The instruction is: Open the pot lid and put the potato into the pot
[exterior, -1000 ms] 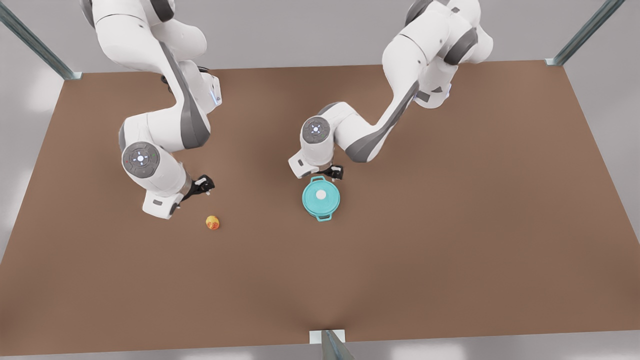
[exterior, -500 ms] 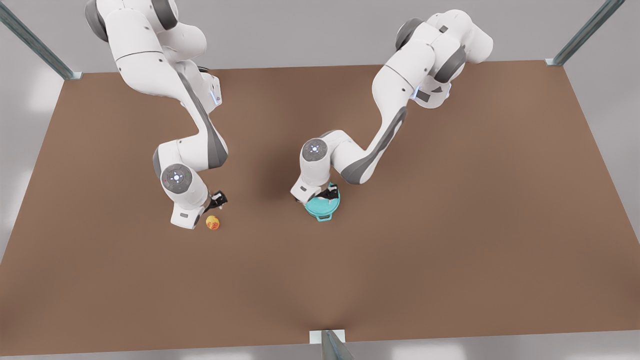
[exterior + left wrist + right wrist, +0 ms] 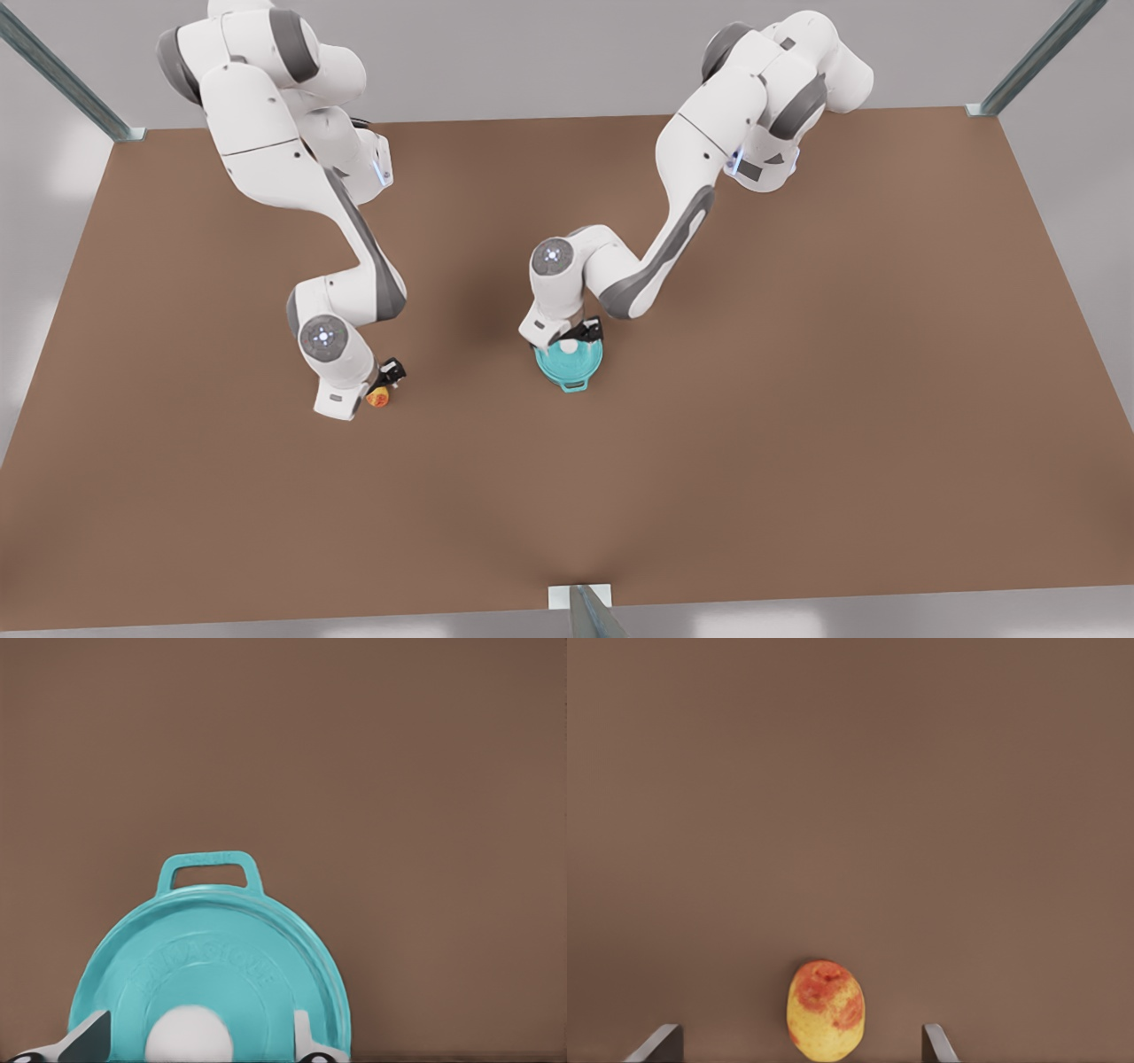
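- The left gripper (image 3: 574, 339) hangs low over the pot lid (image 3: 571, 359), on the arm at the front view's right.
- In the left wrist view, its fingertips (image 3: 89, 1038) stand apart on either side of the lid's white knob (image 3: 189, 1035), with gaps between them and the knob; the gripper is released and grasps nothing.
- The lid sits flat on the pot (image 3: 569, 365), covering it fully; the pot is closed.
- The pot stands on the brown table (image 3: 797, 399), near the table's middle. One loop handle (image 3: 210, 871) points away from the left gripper and shows clearly in the left wrist view.
- The right gripper (image 3: 383, 387) is on the arm at the front view's left, down at table level and directly at the potato (image 3: 377, 398).
- In the right wrist view, its two fingertips (image 3: 657, 1045) are spread wide with the potato (image 3: 826, 1010) between them and clear table showing on both sides; the fingers are released and not touching it.
- The potato lies on the table, well apart from the pot, toward the front view's left. It is yellow with orange-red patches on its upper part.
- Grey metal posts (image 3: 62, 75) stand at the table's far corners, and a further one (image 3: 589, 611) at the middle of the near edge.
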{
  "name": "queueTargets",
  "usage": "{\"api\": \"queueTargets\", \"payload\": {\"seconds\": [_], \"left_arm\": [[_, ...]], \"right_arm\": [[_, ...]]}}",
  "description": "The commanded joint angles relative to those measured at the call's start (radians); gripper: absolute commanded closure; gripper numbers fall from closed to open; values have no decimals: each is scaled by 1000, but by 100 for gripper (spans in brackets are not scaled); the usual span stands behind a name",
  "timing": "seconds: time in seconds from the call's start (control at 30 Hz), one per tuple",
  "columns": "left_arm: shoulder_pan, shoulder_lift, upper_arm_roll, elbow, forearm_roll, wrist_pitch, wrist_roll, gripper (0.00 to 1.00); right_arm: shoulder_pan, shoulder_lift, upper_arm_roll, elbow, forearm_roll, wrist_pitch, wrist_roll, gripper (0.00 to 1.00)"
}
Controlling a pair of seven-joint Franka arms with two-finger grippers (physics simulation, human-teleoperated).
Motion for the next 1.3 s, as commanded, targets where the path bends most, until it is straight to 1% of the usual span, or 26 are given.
{"api": "queueTargets", "payload": {"seconds": [0.0, 0.07, 0.1, 0.13, 0.2, 0.27, 0.37, 0.4, 0.43, 0.53, 0.57, 0.63, 0.73, 0.77, 0.8, 0.83, 0.9, 0.93, 0.97, 1.0, 1.03, 1.07, 1.17, 1.2, 1.23, 1.27], "left_arm": [[-1, -2, 0, -1, 2, -2, -90, 0], [-3, 0, -2, -1, 2, -2, -99, 15], [-1, 1, -2, 0, 1, -2, -99, 32], [-1, 1, 0, -1, 1, -2, -99, 43], [-1, 0, 0, 0, -1, -4, -99, 49], [-1, 0, 0, 3, 1, -10, -98, 50], [19, -16, 7, 40, -1, -36, -75, 50], [58, -16, 1, 105, -10, -134, -7, 50], [95, -16, 1, 135, -27, -165, 42, 50], [270, 4, 1, 158, -28, -159, 270, 50], [338, 52, 1, 161, -28, -102, 342, 50], [367, 162, 7, 163, -27, 59, 365, 50], [367, 202, 6, 172, -27, 99, 365, 50], [367, 199, 7, 178, -25, 96, 375, 13], [371, 190, 6, 194, -27, 29, 439, 0], [374, 179, 7, 217, -27, -50, 496, 0], [411, 125, 7, 221, -25, -162, 605, 0], [447, 82, 7, 221, -25, -266, 687, 0], [552, -40, 0, 220, -28, -529, 963, 0], [663, -184, 6, 177, -169, -721, 1096, 0], [698, -457, 6, -163, -275, -482, 1050, 0], [724, -617, 12, -391, -358, -266, 1013, 0], [736, -577, 11, -282, -291, -314, 1007, 0], [759, -570, 15, -259, -294, -333, 1013, 0], [801, -568, 17, -214, -303, -433, 1104, 0], [809, -568, 26, -194, -305, -423, 1119, 0]], "right_arm": [[0, 11, 0, -1, 2, 21, -92, 0], [-2, 28, 0, -1, 2, 23, -92, 0], [0, 43, 0, -3, 2, 37, -111, 0], [-2, 54, 0, -3, 2, 37, -115, 0], [-9, 63, 0, -20, 3, 53, -128, 0], [-20, 71, 0, -20, 3, 55, -128, 0], [-49, 79, 5, -20, 6, 57, -134, 0], [-55, 89, 7, -20, 8, 70, -134, 0], [-54, 96, 7, -20, 10, 75, -134, 0], [-52, 111, 10, -20, 11, 96, -134, 0], [-52, 111, 10, -20, 11, 96, -133, 1], [-52, 111, 14, -18, 11, 96, -133, 5], [-52, 111, 16, -18, 11, 96, -133, 14], [-54, 111, 16, -18, 11, 96, -133, 19], [-52, 111, 16, -18, 11, 96, -133, 23], [-54, 111, 16, -18, 11, 96, -134, 23], [-55, 111, 16, -18, 11, 96, -134, 23], [-55, 112, 16, -18, 10, 96, -134, 23], [-55, 112, 16, -18, 10, 99, -134, 23], [-55, 114, 16, -18, 10, 100, -134, 23], [-55, 114, 16, -18, 10, 100, -134, 23], [-55, 115, 16, -18, 10, 101, -134, 23], [-55, 123, 16, -17, 10, 112, -133, 24], [-55, 123, 16, -17, 11, 112, -133, 27], [-55, 123, 16, -17, 10, 112, -134, 32], [-55, 123, 16, -17, 10, 112, -134, 38]]}}
